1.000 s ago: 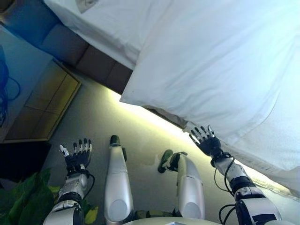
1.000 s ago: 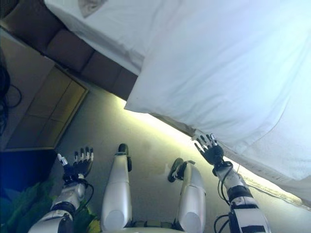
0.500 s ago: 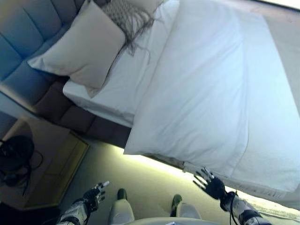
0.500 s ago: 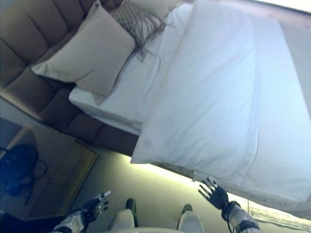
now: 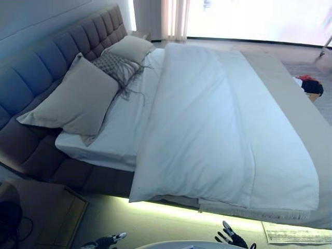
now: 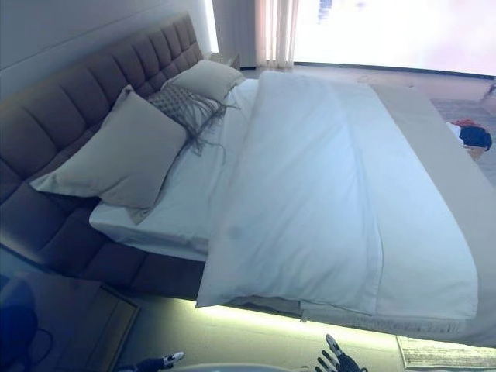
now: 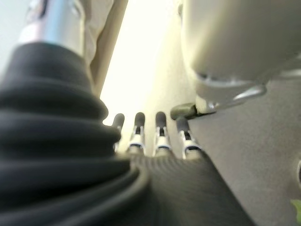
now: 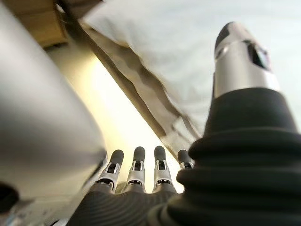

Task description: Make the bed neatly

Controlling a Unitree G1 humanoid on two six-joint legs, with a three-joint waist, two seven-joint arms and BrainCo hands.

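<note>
**Both hands low and empty beside the bed**

The bed [image 5: 93, 179] fills the head views, with its tufted headboard [image 5: 57, 52] on the robot's left. A white duvet [image 5: 207, 124] lies flat over most of the mattress, and its near corner hangs a little over the side of the bed. Under it, along the near edge and the foot side, shows a beige blanket [image 5: 306, 135] with a fringed border. Between the duvet and the headboard the white sheet [image 5: 111, 129] is uncovered. A large beige pillow [image 5: 72, 101] leans on the headboard, a second pillow [image 5: 132, 47] lies further away, and a grey fringed cushion [image 5: 116, 66] sits between them.

The left hand [image 5: 106, 240] shows at the bottom edge over the floor, with straight fingers [image 7: 160, 129] and nothing in it. The right hand [image 5: 231, 238] is also at the bottom edge, just below the lit bed edge, its fingers [image 8: 136, 165] spread apart and empty. Neither hand touches the bedding.

A nightstand [image 5: 46, 212] stands at the lower left, and a dark bundle with something red [image 5: 311, 85] lies on the floor beyond the bed.
</note>
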